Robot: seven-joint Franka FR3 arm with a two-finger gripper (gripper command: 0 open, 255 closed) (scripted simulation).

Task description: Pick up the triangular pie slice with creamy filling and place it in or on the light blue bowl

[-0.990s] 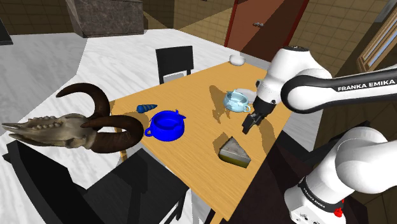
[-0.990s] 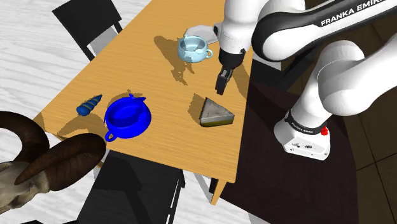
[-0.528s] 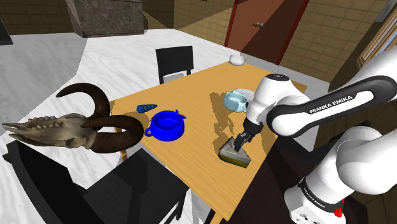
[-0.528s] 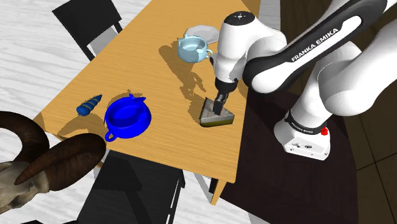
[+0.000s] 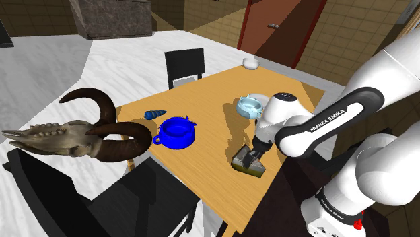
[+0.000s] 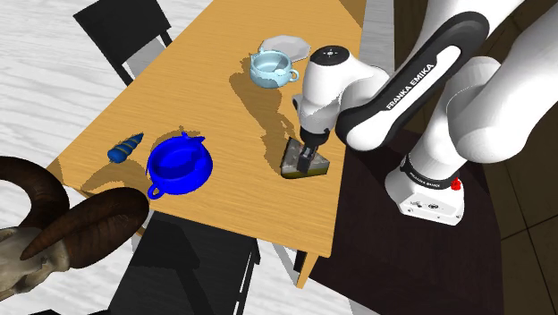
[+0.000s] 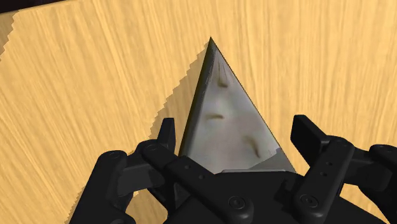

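Closest to me, my gripper (image 7: pixel 236 137) is down over the one pie slice (image 7: pixel 226 127). Its two fingers (image 7: pixel 167 132) stand apart, one on each side of the slice's wide crust end. The claw is released, straddling the slice and not clamped on it. The slice lies flat on the wooden table (image 7: pixel 95 83) with its pale, brown-streaked top up and its tip pointing away from the hand.

From the shoulder view I see the gripper (image 5: pixel 250 156) low over the slice (image 5: pixel 243 166), near the table (image 5: pixel 202 168) edge that faces the stand. The second exterior view shows the same: gripper (image 6: pixel 306 159) on top of the slice (image 6: pixel 319 166), close to the table (image 6: pixel 179 80) edge.

I count two bowls. The light blue bowl (image 5: pixel 248 106) (image 6: pixel 273 67) sits further in, apart from the slice. The dark blue bowl (image 5: pixel 176 131) (image 6: pixel 179 163) is well off toward the shoulder view's left. Just beside it lies one small blue cone (image 5: pixel 155 114) (image 6: pixel 126 147).

Past that corner is one horned skull (image 5: pixel 74 134) (image 6: pixel 54 233) with two dark curved horns.

Two black chairs: one (image 5: pixel 134 195) on the near side, one (image 5: pixel 185 66) at the far side. Beyond, there is one red-brown door (image 5: pixel 279 27).
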